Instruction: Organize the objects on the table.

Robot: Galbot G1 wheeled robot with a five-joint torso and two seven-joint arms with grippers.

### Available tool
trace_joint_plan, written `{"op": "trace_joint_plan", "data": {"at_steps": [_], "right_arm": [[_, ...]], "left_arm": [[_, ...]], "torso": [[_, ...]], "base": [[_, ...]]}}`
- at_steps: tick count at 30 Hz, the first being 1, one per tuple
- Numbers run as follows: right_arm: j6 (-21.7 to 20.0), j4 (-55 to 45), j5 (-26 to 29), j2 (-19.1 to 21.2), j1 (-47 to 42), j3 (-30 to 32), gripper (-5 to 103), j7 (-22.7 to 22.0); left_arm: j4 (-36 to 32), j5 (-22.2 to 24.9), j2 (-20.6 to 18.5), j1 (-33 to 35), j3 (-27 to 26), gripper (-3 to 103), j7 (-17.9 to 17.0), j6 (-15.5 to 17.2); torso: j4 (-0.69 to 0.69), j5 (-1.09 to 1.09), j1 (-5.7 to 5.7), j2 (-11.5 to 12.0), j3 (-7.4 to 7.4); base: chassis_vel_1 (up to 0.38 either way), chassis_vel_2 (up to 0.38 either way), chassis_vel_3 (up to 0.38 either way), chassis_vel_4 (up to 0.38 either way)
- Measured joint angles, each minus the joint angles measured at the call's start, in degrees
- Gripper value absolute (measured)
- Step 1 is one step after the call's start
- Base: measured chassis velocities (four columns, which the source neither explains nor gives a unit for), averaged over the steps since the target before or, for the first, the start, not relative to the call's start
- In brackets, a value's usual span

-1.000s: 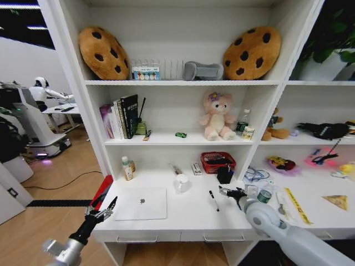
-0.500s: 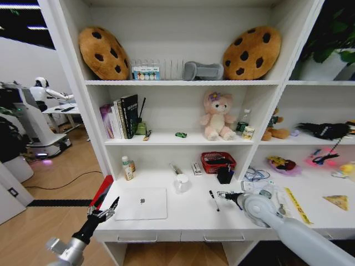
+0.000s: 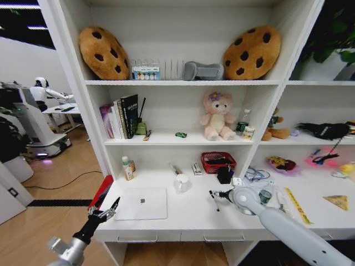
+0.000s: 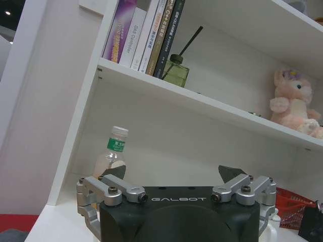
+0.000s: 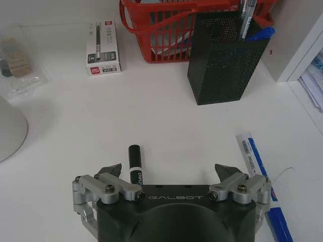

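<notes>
The black pen [image 5: 135,164] lies on the table [image 3: 188,213] under the spread-fingered right hand [image 3: 213,194]; left hand [image 3: 102,213] likewise spread.

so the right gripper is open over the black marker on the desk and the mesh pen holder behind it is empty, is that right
Not quite. The right gripper is open over the black marker on the white desk, but the black mesh pen holder is not empty: the right wrist view shows pens, one of them blue, standing in it.

left hand [image 4: 171,174]: "GALBOT" | right hand [image 5: 169,174]: "GALBOT"
</notes>
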State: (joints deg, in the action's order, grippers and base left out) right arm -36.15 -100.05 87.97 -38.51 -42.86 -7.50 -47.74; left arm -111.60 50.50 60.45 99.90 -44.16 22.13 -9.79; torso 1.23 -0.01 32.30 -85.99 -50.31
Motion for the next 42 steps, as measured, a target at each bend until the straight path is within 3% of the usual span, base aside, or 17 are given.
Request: {"op": "trace_joint_plan", "data": {"at_steps": [29, 42], "right_arm": [[-0.87, 6.83, -4.49, -3.81, 4.11, -6.16, 101, 2.3], [0.5, 7.13, -5.64, -5.17, 1.9, -4.97, 72, 2.97]], "left_arm": [[-0.16, 1.36, -0.14, 1.1, -2.02, 100, 0.24, 0.02], [-0.2, 1.47, -0.31, 1.21, -2.21, 100, 0.29, -0.14]], "torso": [[-0.01, -0.02, -0.01, -0.01, 0.01], [-0.01, -0.06, -0.03, -0.05, 0.05]], "base": [[0.0, 0.0, 0.0, 0.0], [0.0, 0.0, 0.0, 0.0]]}}
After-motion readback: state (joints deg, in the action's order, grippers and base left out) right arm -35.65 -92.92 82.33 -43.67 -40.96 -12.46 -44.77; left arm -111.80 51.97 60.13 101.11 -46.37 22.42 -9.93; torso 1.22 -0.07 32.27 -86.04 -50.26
